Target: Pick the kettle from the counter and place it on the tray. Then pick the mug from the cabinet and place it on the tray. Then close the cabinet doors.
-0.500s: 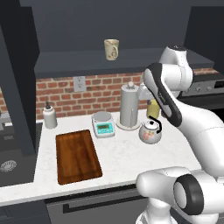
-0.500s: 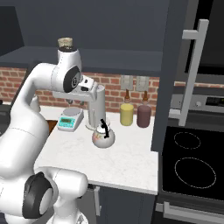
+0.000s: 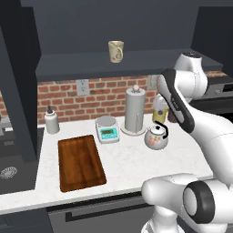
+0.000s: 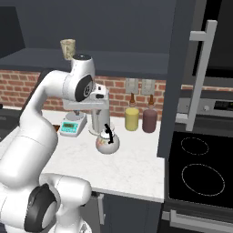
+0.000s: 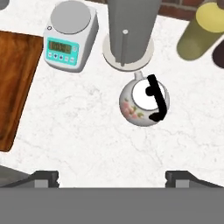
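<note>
My two base views look forward and down from behind the arm, left and right, sharing the counter (image 3: 136,164) and kettle (image 3: 156,136). My hand view looks straight down, closer, on that kettle.

A rendered home kitchen: brick backsplash (image 3: 86,102), speckled white tabletop (image 3: 132,164), dark wall cabinet (image 3: 91,63), black cooktop (image 4: 200,168), kitchen scale (image 3: 108,129) and sink (image 3: 9,173).

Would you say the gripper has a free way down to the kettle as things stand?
Probably yes. The open gripper hangs above the kettle, which stands alone on the counter, handle up. The paper-towel holder beside it is close, so the descent should keep clear of that.
</note>
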